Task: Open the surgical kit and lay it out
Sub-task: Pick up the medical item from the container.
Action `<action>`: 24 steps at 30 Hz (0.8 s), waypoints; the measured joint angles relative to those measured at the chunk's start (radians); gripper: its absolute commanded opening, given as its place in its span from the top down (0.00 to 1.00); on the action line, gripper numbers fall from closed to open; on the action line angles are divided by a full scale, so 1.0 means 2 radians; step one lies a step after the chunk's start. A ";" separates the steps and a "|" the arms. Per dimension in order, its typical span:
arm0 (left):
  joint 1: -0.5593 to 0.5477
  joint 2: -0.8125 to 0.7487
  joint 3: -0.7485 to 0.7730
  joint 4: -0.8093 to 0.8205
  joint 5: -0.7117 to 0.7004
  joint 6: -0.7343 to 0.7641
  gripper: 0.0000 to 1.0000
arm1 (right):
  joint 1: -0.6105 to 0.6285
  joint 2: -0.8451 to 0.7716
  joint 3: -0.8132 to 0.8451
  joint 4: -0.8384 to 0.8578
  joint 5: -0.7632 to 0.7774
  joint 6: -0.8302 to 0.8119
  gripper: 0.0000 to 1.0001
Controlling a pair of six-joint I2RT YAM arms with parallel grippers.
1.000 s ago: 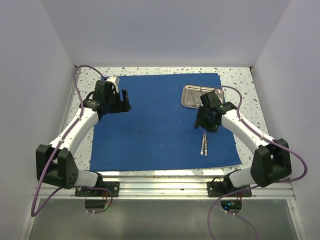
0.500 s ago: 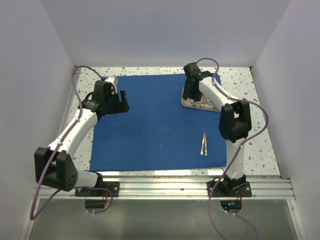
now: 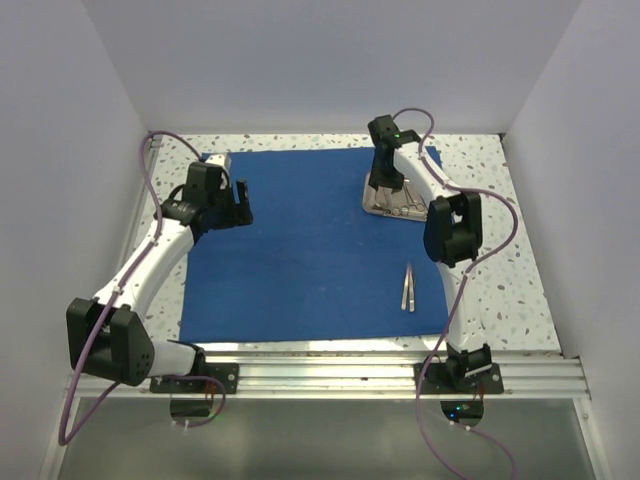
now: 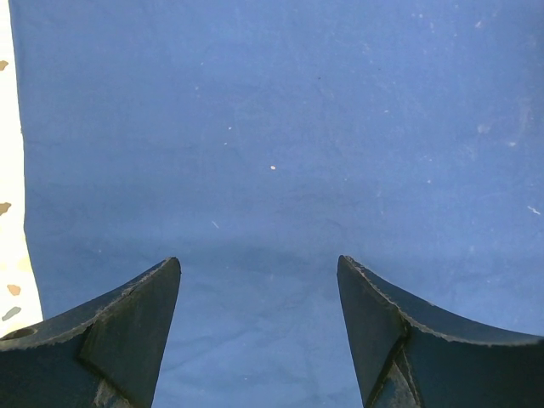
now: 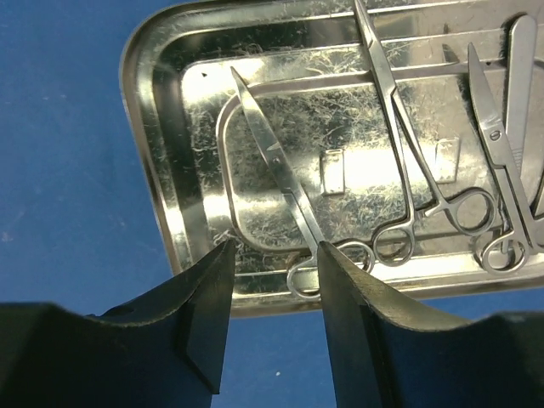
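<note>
The royal-blue cloth wrap (image 3: 300, 250) lies spread flat on the table. The steel tray (image 3: 370, 207) sits on its far right part. In the right wrist view the tray (image 5: 170, 144) holds curved scissors (image 5: 280, 170), forceps (image 5: 399, 136) and more scissors (image 5: 497, 161). Slim tweezers (image 3: 408, 287) lie on the cloth nearer me. My right gripper (image 3: 384, 186) hangs over the tray's near-left edge, open and empty (image 5: 276, 246), its fingers either side of the curved scissors' handle rings. My left gripper (image 3: 238, 205) is open and empty well above the cloth's left part (image 4: 257, 259).
The speckled tabletop (image 3: 500, 260) shows around the cloth, and as a strip at the left of the left wrist view (image 4: 8, 212). White walls close in the back and sides. A metal rail (image 3: 320, 375) runs along the near edge.
My right arm has swung from above the tweezers to the far side and now hangs over the tray. The left arm has barely moved.
</note>
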 measured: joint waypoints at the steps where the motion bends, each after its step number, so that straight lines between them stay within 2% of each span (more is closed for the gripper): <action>1: 0.000 0.003 0.001 -0.001 -0.001 0.000 0.22 | -0.001 0.004 0.001 0.000 0.000 0.000 0.53; 16: 0.014 0.029 0.006 -0.011 -0.004 0.004 0.22 | -0.014 0.025 -0.027 0.000 -0.003 0.003 0.56; 20: 0.014 0.029 0.010 -0.018 -0.009 0.004 0.23 | -0.015 0.004 -0.068 0.035 -0.017 0.010 0.73; 24: 0.015 0.029 0.015 -0.022 -0.012 0.004 0.23 | -0.016 -0.003 -0.084 0.051 -0.029 0.013 0.80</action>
